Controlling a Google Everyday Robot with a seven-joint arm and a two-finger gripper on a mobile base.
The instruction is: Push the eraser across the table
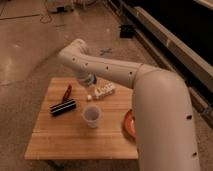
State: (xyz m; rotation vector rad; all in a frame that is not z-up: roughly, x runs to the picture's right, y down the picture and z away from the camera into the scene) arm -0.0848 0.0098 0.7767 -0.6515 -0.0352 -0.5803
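The eraser (63,107), a black oblong bar with a pale stripe along its long side, lies slantwise on the left half of the light wooden worktop (75,140). A slim red-and-dark tool (66,92) lies just behind it, a pale cup (91,116) stands near its right end, a white blocky item (105,90) sits farther back, and an orange dish (129,124) at the right edge is partly hidden by the arm (150,95). The gripper (88,79) hangs over the worktop's far middle, between tool and white item and apart from the eraser; whether it is spread or pressed together cannot be told.
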